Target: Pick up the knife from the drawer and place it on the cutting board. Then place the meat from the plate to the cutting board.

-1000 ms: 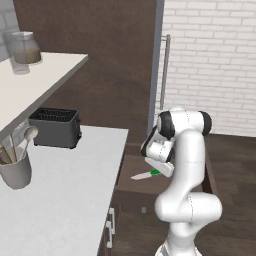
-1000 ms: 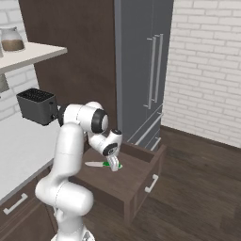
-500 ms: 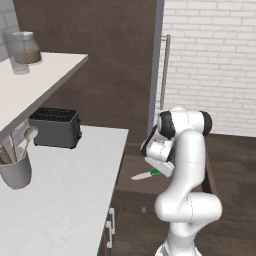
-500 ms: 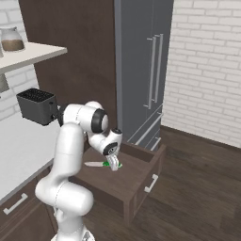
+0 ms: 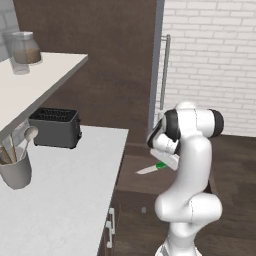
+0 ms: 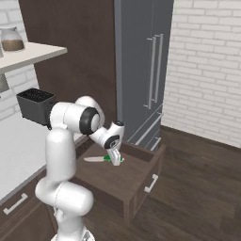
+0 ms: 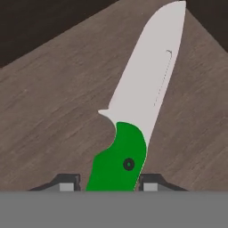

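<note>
The small knife with bright green handle and silver-grey blade (image 7: 133, 116) was held just off the floor of the open dark brown wooden drawer (image 6: 123, 180). The two-finger gripper (image 7: 109, 181) was closed on the handle, clamping it. A good grasp would probably have needed the jaws centred before lifting straight.

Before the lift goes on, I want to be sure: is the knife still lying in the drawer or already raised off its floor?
Already raised off the drawer's floor. The knife is held just above its wooden floor, gripper fingertips on either side of the green handle.
</note>
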Tool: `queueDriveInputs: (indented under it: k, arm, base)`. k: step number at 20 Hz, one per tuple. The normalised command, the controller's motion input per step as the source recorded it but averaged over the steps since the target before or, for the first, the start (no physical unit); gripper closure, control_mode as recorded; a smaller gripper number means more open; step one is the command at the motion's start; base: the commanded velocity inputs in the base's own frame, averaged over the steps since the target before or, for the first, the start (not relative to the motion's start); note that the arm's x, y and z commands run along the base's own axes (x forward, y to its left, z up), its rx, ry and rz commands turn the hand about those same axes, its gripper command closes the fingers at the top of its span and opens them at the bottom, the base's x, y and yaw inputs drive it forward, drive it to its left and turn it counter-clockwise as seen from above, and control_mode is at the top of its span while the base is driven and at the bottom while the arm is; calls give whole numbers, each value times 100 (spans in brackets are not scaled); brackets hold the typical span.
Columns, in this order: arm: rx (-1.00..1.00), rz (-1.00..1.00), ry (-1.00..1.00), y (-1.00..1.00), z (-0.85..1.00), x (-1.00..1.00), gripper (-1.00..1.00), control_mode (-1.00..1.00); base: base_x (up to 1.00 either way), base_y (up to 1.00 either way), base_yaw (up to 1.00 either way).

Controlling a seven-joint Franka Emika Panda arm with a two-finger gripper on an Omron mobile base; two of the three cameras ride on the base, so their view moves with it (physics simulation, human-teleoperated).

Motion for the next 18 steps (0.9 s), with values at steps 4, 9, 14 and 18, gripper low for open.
queueDriveInputs:
  k: [4,9,14,18]
  arm:
    - [-2,-3,0,-18,90,-73,100,-100]
    - [-1,-13,1,-16,100,-55,100,-100]
    - [0,-35,8,-19,100,-13,100,-100]
    - [2,-54,17,-1,88,-3,100,-100]
  base:
    - [0,0,0]
    - [0,0,0]
    - [0,0,0]
    - [0,0,0]
